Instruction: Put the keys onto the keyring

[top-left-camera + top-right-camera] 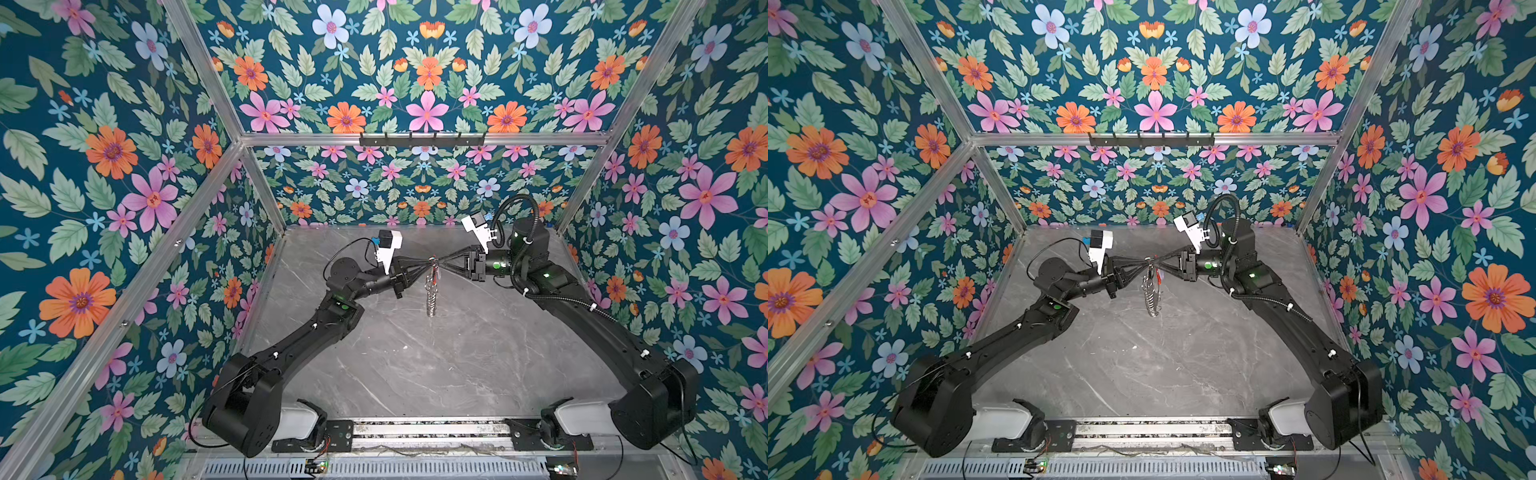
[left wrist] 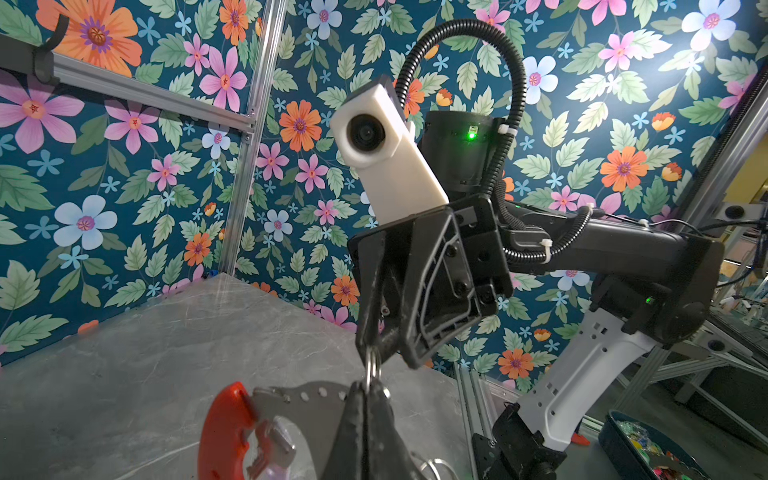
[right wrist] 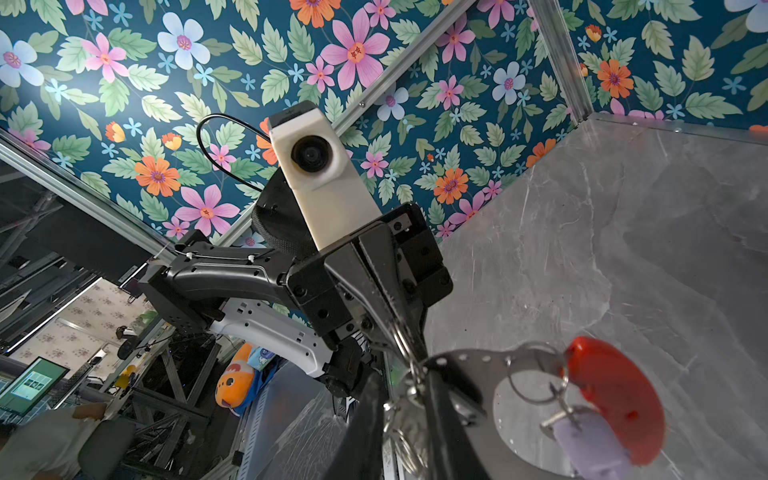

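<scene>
At the lower right of the right wrist frame, the lilac key (image 3: 590, 449) hangs by the red section of the keyring (image 3: 469, 361), apparently already strung on. The left claw (image 2: 365, 399) clamps the hoop's metal band and the right claw (image 2: 368, 347) pinches a small silver ring (image 2: 371, 370), holding it mid-frame above the counter (image 1: 415, 374). No black key shows. Fetching it likely comes next, which means one claw letting go.
</scene>
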Tool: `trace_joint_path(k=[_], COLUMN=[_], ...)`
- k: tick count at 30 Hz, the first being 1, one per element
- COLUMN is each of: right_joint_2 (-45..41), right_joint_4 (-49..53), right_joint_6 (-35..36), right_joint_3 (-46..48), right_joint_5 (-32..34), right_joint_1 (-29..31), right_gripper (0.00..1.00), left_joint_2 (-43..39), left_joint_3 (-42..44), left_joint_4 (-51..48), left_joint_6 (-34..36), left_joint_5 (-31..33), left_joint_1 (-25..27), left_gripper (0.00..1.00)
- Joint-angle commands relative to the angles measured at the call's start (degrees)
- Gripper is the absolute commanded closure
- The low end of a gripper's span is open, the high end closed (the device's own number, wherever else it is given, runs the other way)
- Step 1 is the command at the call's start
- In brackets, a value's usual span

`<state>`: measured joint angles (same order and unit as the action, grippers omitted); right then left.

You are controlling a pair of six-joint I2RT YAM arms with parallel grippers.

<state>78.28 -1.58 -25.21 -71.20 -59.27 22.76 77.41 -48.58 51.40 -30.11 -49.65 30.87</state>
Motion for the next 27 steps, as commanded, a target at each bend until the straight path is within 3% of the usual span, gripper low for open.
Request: trace_joint_path(k=[1,5,12,17,27], right_joint_2=[0.0,0.2,0.4,1.2,1.3], right_joint_4=[-1.4,0.3,5.8,7.2,8.5], right_joint_6=[0.8,1.8,4.1,3.6,3.9], right_joint_3=[-0.8,-1.6,-2.1,-2.1,-2.2], right_joint_5=[0.5,1.0,3.9,2.6,2.4], right_joint_1=[0.0,0.1,0.0,0.0,1.7], right_gripper=[0.90,1.00,1.00,1.00,1.00], left_joint_2=[0.2,0.1,-0.5,-0.3,0.8], left_joint_3=[-0.3,-0.1,1.9,3.2,3.5], left_joint_4=[3.8,4.5,11.3,15.4,16.2], left_joint_6=[-0.6,-0.3,-1.6,-1.4,-0.7], left_joint_5=[-0.6,-0.5,1.2,1.9,2.3], left_joint_1=[0.1,0.2,0.2,1.0,2.2], left_gripper=[1.00,1.00,1.00,1.00,1.00])
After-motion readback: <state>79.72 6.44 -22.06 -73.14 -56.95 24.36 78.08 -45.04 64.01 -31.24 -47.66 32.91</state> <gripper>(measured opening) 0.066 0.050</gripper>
